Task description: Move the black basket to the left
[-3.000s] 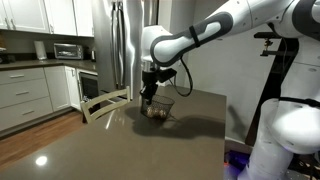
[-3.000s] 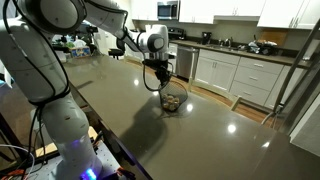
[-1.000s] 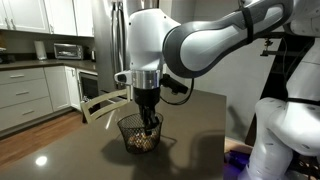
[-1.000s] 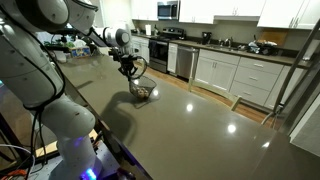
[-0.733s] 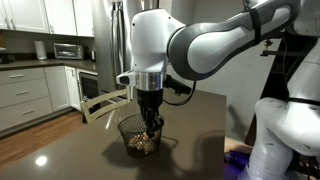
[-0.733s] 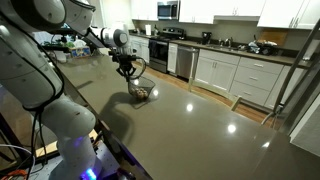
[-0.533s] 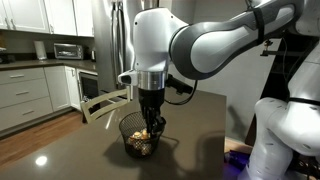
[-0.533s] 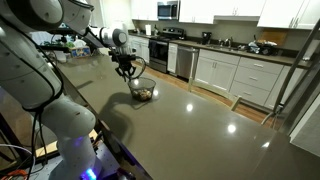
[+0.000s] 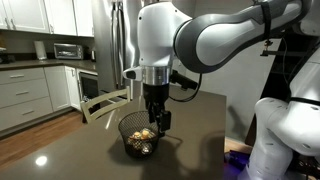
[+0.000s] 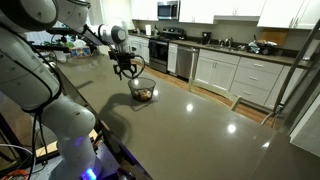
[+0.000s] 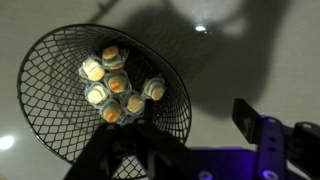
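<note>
The black basket (image 9: 139, 143) is a round wire-mesh bowl with tan rounded items inside, standing on the dark table (image 9: 60, 150). It shows in both exterior views, and in the wrist view the black basket (image 11: 50, 70) fills the left half. My gripper (image 9: 155, 122) hangs just above the basket's right rim, open. From the wrist view, the gripper (image 11: 195, 106) straddles the rim: one finger over the mesh, the other finger (image 11: 245, 118) outside over bare table. Neither finger presses on the wire. In an exterior view the gripper (image 10: 127, 70) sits at the right edge of the basket (image 10: 143, 91).
The dark table (image 10: 200, 120) stretches wide around the basket. A wooden chair (image 9: 105, 101) stands at its far edge, with a steel refrigerator (image 9: 113, 45) and kitchen cabinets (image 9: 25, 95) behind. The robot's white base (image 9: 285, 130) is at the right.
The jaws have opened and let go of the basket's rim. The gripper has risen slightly. The basket now rests on the table, left of where it stood three seconds ago.
</note>
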Motion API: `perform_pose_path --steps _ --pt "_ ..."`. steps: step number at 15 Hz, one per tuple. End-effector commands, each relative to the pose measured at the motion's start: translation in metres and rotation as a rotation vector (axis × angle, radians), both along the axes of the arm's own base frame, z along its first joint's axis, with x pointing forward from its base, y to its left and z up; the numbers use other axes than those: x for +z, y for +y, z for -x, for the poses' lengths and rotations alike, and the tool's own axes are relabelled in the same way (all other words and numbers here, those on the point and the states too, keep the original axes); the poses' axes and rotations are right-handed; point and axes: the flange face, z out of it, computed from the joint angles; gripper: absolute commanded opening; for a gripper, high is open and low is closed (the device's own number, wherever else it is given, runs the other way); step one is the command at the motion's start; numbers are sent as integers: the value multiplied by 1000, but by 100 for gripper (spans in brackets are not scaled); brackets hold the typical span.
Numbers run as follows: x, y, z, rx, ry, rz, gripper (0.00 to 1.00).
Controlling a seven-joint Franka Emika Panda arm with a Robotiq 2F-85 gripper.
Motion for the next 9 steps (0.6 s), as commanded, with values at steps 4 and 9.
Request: perform_pose_path --steps 4,9 --pt "25 -29 1 -228 -24 -5 100" --pt "38 -54 -9 -419 -84 -21 100"
